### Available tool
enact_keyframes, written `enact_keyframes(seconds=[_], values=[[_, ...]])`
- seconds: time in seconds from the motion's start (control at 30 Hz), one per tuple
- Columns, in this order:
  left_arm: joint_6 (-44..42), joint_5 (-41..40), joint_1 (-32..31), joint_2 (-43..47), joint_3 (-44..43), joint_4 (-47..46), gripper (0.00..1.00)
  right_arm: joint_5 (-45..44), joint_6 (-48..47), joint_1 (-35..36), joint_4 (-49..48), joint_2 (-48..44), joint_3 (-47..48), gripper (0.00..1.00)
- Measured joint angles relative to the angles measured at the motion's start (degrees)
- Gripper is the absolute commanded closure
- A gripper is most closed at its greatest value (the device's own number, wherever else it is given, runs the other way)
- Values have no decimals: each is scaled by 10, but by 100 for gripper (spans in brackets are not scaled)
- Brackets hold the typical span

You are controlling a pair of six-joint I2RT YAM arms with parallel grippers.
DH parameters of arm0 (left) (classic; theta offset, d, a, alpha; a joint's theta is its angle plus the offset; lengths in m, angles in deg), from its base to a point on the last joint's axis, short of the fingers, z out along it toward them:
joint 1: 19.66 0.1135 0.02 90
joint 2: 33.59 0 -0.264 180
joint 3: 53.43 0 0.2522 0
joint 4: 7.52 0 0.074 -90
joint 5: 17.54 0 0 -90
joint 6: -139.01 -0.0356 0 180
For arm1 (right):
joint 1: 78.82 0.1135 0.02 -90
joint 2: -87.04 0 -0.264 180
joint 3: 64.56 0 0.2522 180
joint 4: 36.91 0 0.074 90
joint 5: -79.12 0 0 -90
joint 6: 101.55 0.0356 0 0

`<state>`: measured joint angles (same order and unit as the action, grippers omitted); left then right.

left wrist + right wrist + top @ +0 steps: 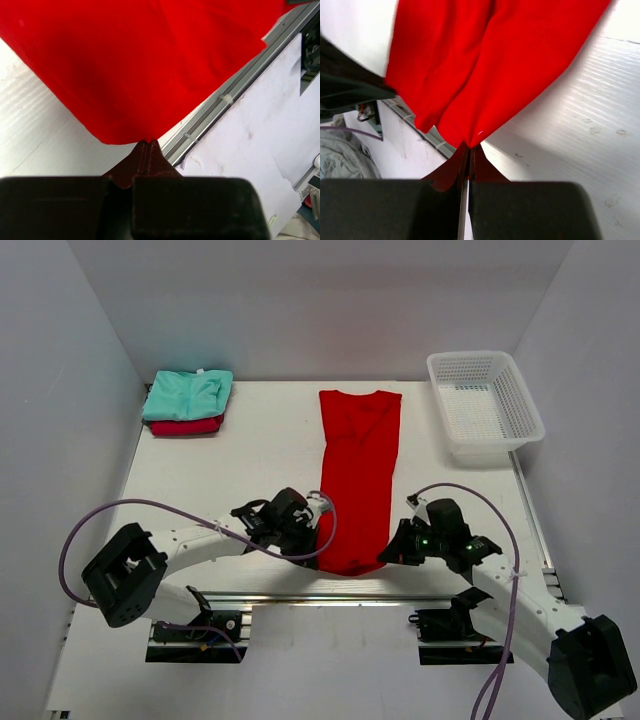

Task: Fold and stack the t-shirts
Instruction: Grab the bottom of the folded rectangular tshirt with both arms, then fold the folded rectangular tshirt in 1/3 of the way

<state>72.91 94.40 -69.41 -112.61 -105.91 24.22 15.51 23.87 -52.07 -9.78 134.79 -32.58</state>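
A bright red t-shirt (358, 475) lies folded into a long narrow strip down the middle of the table, collar at the far end. My left gripper (317, 552) is shut on its near left corner; the red cloth (140, 60) pinched at the tips fills the left wrist view. My right gripper (389, 558) is shut on the near right corner, the cloth (485, 65) bunched above its tips. A folded mint green t-shirt (188, 394) lies on a folded crimson-pink t-shirt (187, 426) at the far left.
A white plastic mesh basket (484, 406) stands at the far right. An aluminium rail (330, 597) runs along the table's near edge, just below the held hem. White walls enclose the table at left, right and back.
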Motion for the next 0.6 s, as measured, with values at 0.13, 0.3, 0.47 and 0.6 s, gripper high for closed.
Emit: enact_keyframes(seconds=[0.13, 0.3, 0.47, 0.6], values=[[-3, -24, 0, -2, -42, 30, 100, -18, -8, 0, 8, 32, 14, 100], [-5, -71, 4, -19, -103, 49, 100, -46, -18, -1, 17, 96, 76, 100], [-9, -144, 8, -68, -170, 74, 100, -83, -27, -1, 16, 129, 136, 100], [-10, -215, 12, -108, -231, 106, 100, -110, -32, -4, 18, 169, 181, 100]])
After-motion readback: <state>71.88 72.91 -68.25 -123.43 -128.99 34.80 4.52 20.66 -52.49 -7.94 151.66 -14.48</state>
